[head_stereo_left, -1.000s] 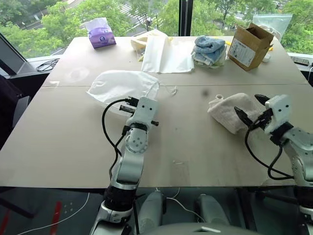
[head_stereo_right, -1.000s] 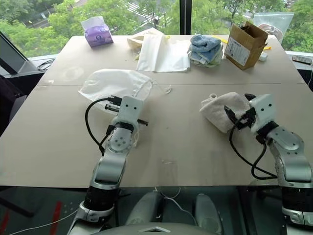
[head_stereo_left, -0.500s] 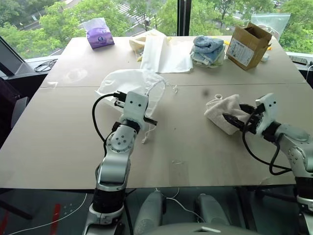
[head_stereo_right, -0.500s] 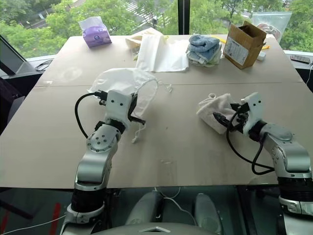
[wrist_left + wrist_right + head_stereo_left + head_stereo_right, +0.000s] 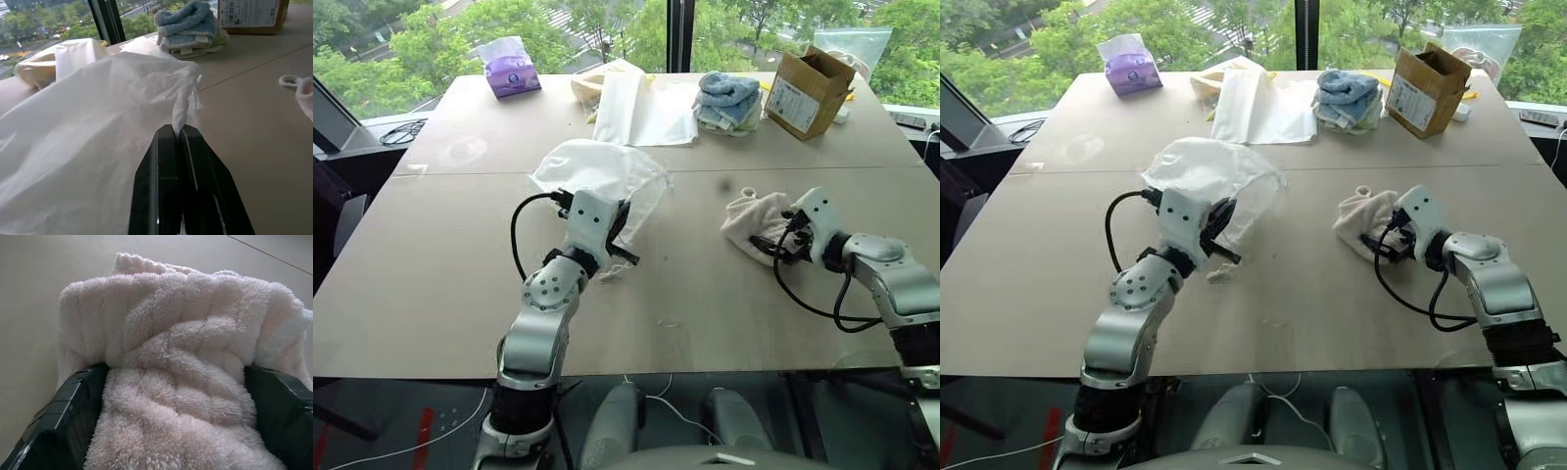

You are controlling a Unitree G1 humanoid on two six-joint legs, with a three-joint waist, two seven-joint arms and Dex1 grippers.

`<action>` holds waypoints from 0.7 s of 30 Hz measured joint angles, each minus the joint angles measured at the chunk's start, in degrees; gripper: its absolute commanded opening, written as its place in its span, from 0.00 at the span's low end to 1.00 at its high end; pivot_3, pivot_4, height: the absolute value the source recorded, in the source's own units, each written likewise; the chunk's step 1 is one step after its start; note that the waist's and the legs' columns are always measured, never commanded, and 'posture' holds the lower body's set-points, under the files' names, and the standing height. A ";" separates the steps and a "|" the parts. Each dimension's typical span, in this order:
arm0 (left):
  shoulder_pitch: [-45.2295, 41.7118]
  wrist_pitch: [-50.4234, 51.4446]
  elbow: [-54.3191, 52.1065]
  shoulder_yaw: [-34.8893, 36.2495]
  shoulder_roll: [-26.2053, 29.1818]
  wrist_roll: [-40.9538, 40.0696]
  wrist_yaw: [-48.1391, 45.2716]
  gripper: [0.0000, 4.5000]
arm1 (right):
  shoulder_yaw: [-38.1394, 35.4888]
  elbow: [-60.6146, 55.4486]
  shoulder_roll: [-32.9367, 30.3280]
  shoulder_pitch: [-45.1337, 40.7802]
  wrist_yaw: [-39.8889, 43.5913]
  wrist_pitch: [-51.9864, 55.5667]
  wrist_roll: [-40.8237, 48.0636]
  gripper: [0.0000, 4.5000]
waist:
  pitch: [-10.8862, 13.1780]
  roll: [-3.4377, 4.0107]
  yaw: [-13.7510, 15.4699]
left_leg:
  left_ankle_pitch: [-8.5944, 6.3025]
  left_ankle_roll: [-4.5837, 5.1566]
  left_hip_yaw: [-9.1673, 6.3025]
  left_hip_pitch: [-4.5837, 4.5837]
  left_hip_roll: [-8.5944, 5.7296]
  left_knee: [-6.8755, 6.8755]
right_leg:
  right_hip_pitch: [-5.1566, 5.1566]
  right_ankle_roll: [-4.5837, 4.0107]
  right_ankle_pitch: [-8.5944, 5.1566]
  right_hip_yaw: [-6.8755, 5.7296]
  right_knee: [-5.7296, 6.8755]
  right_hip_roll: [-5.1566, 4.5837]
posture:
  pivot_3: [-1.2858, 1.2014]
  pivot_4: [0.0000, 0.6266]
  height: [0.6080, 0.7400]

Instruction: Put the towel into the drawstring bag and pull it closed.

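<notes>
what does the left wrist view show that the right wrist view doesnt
Left wrist view: the left end effector shut on a pinch of the drawstring bag, with the blue-and-white cloth stack and cardboard box behind.

Right wrist view: the right end effector's fingers wide open on either side of a fold of the towel.

Both: the tan table.
</notes>
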 measured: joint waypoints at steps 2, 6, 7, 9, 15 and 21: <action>0.48 0.80 -0.02 0.95 0.64 -2.49 -1.34 0.01 | 0.25 2.04 0.12 -1.61 -0.61 0.13 -1.11 1.00 | -0.01 -0.01 0.05 | 0.00 0.01 -0.02 0.02 0.00 0.02 | 0.02 0.00 0.00 -0.01 0.02 0.00 | 0.52 0.24 1.00; 0.12 1.03 0.23 4.23 1.94 -5.19 -1.77 0.01 | 0.22 5.10 0.93 -4.22 -2.06 2.05 -1.92 1.00 | -0.09 -0.14 0.10 | -0.01 0.02 -0.03 0.05 -0.01 0.06 | 0.07 0.00 0.01 -0.01 0.02 0.00 | 0.52 0.24 1.00; -0.11 1.03 0.35 4.79 2.34 -5.61 -1.77 0.01 | 0.22 5.53 0.98 -4.75 -2.18 3.11 -1.92 1.00 | -0.13 -0.22 0.15 | -0.01 0.02 -0.04 0.05 -0.01 0.06 | 0.08 0.00 0.01 -0.02 0.02 0.00 | 0.52 0.24 1.00; -0.28 1.02 0.39 4.89 2.57 -5.70 -1.77 0.01 | 0.22 5.68 1.05 -5.37 -2.16 4.96 -1.89 1.00 | -0.18 -0.30 0.18 | -0.01 0.02 -0.04 0.05 -0.02 0.07 | 0.10 0.01 0.01 -0.02 0.01 0.00 | 0.52 0.24 1.00; -0.55 0.77 1.03 4.86 3.40 -6.66 -2.04 0.00 | -1.39 5.52 1.19 -6.57 -0.28 14.96 0.99 0.88 | -0.29 -0.48 0.40 | -0.01 0.02 -0.15 0.05 -0.02 0.05 | 0.13 0.00 0.01 -0.13 0.01 -0.01 | 0.52 0.24 1.00; -5.86 0.89 5.75 6.97 5.28 -8.94 -2.95 0.00 | -2.21 4.13 0.67 -6.35 1.33 17.95 1.58 0.33 | -0.38 -0.63 0.28 | -0.02 0.02 -0.20 0.04 -0.01 -0.02 | 0.11 0.00 0.01 -0.20 -0.06 0.01 | 0.52 0.24 1.00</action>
